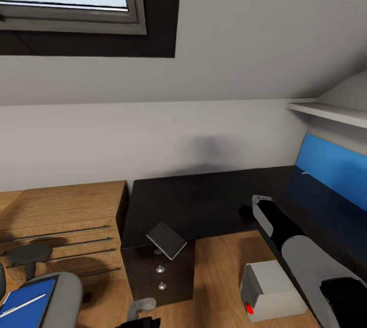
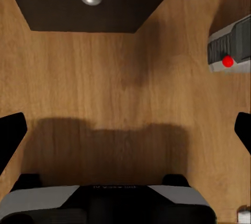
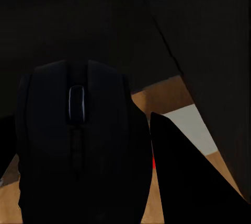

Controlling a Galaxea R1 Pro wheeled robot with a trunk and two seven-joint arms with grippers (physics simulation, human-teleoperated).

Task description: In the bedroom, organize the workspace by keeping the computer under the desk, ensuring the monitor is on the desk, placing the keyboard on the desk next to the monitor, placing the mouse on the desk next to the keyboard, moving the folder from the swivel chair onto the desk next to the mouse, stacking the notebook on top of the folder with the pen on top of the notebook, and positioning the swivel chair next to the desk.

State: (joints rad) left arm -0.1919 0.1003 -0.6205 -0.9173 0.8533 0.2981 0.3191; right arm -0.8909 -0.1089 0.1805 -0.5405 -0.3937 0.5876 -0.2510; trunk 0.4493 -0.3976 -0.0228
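The left claw [image 2: 125, 130] hangs with its fingers spread apart over bare floor, near the drawer unit [image 1: 159, 272]. The notebook [image 1: 166, 240], thin, stiff and light, juts off the worktop's [image 1: 204, 200] corner; pinch its overhanging edge. Over that worktop, the right claw [image 3: 141, 145] clamps the mouse [image 3: 78, 140], a smooth, slippery dome best gripped across its sides.

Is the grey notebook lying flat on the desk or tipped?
Tipped. In the head view the notebook sits tilted at the desk's front corner, above the drawer unit, one corner overhanging the edge.
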